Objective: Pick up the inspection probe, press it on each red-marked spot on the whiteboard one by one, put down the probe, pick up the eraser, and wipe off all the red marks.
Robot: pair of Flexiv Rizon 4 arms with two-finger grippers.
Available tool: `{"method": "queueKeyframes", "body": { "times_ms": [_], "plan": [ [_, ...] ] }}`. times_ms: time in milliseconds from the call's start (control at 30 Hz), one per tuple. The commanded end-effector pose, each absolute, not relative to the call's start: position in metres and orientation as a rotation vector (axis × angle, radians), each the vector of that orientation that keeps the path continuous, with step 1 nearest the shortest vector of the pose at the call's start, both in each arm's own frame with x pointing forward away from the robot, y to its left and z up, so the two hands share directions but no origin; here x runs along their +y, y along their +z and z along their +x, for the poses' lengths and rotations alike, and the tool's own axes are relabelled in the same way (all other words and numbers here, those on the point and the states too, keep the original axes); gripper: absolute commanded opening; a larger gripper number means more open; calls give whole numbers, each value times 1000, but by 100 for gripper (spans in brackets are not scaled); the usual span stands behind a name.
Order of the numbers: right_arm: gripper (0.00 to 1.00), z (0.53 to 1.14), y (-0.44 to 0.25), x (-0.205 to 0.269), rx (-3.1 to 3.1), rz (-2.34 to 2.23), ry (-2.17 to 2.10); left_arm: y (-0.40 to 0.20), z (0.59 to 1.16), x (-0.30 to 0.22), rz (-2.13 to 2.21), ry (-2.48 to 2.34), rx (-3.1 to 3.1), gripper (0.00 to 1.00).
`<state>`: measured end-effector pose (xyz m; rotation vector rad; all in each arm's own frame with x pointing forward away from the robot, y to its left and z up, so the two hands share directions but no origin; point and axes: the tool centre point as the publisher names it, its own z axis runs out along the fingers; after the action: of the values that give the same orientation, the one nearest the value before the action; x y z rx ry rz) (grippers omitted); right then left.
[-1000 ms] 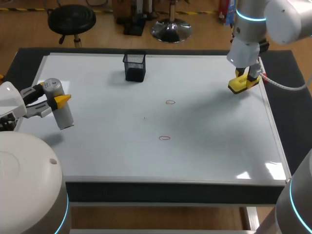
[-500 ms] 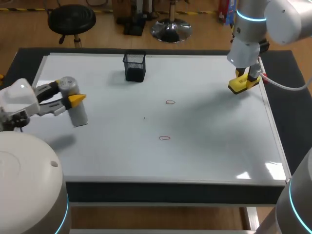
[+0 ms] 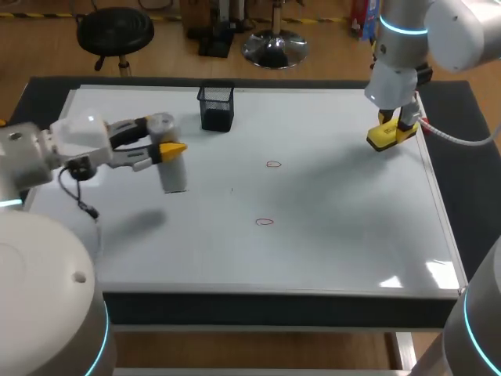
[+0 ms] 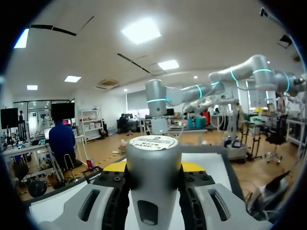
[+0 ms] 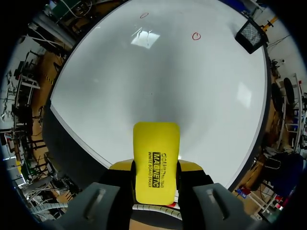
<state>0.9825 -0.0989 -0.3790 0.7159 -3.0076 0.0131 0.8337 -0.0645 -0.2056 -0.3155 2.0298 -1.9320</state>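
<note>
A grey cylindrical inspection probe (image 3: 167, 157) hangs upright above the whiteboard's (image 3: 329, 235) left part, with my left gripper (image 3: 166, 138) shut on its upper end. From the left wrist the probe (image 4: 153, 177) fills the gap between the fingers. Two small red marks lie near the board's middle, one (image 3: 272, 164) farther back and one (image 3: 264, 222) nearer the front. The yellow eraser (image 3: 389, 135) is at the board's far right edge, and my right gripper (image 3: 395, 124) is shut on it. In the right wrist view the eraser (image 5: 156, 160) sticks out between the fingers, with both red marks (image 5: 196, 36) far ahead.
A black mesh cup (image 3: 216, 107) stands at the back of the board, just behind and to the right of the probe. The board's raised frame (image 3: 440, 211) runs along the right side.
My left arm has carried the probe to the right, from the board's left edge toward its middle. The right arm and the eraser have stayed where they were.
</note>
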Motion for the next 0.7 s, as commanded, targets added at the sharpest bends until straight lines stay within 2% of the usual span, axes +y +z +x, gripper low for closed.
{"method": "queueKeyframes", "body": {
  "times_ms": [33, 700],
  "plan": [
    [0, 983, -378, -99, -3005, 718, 17, -213, 862, -113, -264, -1976, 2071, 0],
    [0, 983, -378, -99, -3005, 718, 17, -230, 903, -213, -57, -2052, 2137, 0]
  ]
}}
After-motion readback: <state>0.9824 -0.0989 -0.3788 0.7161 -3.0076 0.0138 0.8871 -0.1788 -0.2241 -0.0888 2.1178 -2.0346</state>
